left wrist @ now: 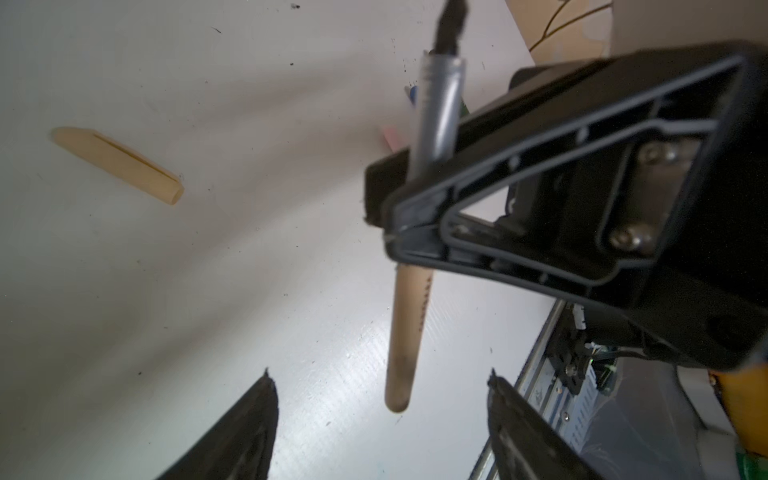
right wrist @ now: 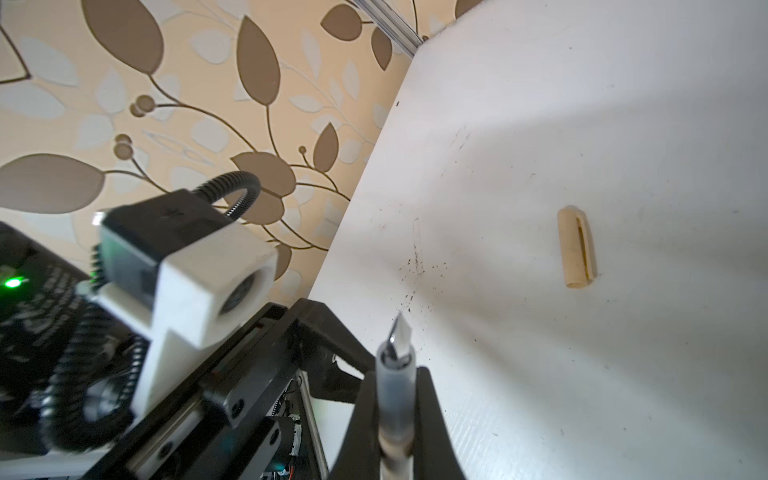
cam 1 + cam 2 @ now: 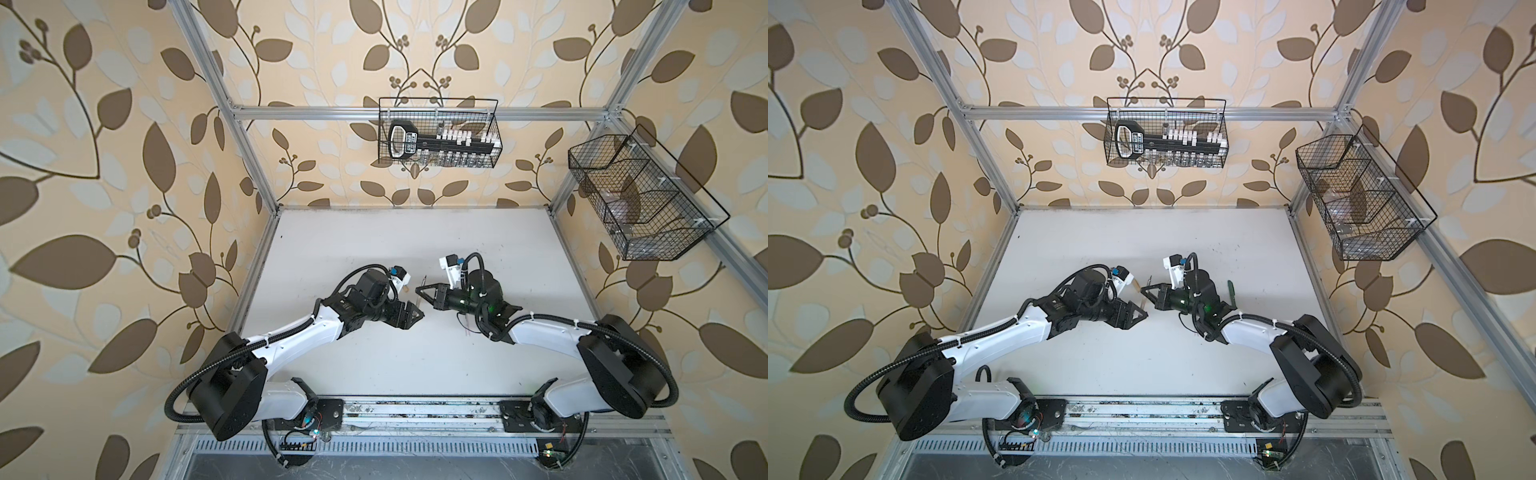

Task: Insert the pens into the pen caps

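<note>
A back basket (image 3: 495, 129) and a side basket (image 3: 590, 166), two in all, are hung up; their labels cannot be read. One tan pen (image 1: 409, 332) is pinched by the right gripper (image 3: 419, 289) above the table (image 3: 415, 365). The left gripper (image 3: 419, 314) is held spread. One tan cap (image 1: 118, 164) is seen lying flat on the table.

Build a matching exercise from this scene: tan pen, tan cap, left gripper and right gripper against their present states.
Things:
1. tan pen
2. tan cap
3. left gripper
4. right gripper

States:
A. open, holding nothing
B. clamped shut
C. lying loose on the table
D. held up off the table

Pairs: 1-D, 2-C, 3-A, 4-B
</note>
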{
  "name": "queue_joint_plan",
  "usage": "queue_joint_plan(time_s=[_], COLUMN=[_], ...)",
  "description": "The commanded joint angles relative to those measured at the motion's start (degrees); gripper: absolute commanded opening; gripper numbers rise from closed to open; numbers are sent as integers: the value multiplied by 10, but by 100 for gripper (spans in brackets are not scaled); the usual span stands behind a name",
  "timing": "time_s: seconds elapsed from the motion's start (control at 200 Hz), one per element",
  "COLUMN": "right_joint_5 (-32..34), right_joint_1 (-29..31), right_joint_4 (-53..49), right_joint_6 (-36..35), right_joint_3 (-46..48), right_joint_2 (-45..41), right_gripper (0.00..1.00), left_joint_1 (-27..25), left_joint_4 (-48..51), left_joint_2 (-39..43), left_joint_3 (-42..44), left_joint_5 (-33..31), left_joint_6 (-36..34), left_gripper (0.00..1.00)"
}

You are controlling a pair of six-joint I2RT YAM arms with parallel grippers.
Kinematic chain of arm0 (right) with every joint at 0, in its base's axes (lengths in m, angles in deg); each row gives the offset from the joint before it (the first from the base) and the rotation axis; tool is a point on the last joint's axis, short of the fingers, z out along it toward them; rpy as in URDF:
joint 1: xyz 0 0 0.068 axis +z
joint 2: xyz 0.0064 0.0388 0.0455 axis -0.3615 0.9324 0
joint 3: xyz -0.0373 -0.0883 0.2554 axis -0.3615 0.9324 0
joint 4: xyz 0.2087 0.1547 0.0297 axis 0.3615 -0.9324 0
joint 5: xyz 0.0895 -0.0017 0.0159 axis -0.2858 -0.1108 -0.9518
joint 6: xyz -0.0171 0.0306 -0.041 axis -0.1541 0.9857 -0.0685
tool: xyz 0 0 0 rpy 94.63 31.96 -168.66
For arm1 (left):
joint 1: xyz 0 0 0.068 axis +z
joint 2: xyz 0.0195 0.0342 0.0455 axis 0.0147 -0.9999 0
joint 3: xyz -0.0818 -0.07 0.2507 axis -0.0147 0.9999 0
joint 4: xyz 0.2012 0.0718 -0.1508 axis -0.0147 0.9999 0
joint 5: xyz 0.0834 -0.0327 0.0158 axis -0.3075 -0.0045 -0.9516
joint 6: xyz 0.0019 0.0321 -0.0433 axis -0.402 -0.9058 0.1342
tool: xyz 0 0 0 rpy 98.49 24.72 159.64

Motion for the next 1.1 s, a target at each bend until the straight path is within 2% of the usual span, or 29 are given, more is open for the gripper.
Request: queue_joint_plan(time_s=[0.0, 0.335, 0.475, 0.685, 0.855, 0.98, 1.1], right_joint_5=[14, 20, 23, 28, 29, 30, 27], right_joint_1=[1, 19, 20, 20, 20, 20, 20], right_joint_4=[11, 55, 98, 107, 115, 113, 110], right_joint_6=[-13, -7, 5, 6, 7, 6, 5], right_joint_3=[26, 50, 65, 68, 68, 67, 66], right_joint_2=[-33, -58, -61, -68, -67, -69, -67], right_gripper=[0, 0, 0, 0, 0, 0, 0], left_joint_1=[0, 0, 0, 0, 0, 0, 0], left_joint_4=[-62, -146, -153, -164, -158, -151, -148], left_joint_2=[26, 2, -9, -13, -27, -31, -28], left_joint_3=[16, 28, 25, 25, 14, 10, 11], left_joint_5=[5, 83, 108, 137, 161, 164, 156], left_joint_6=[33, 47, 46, 47, 42, 38, 37], left_gripper=[85, 82, 72, 55, 52, 37, 35])
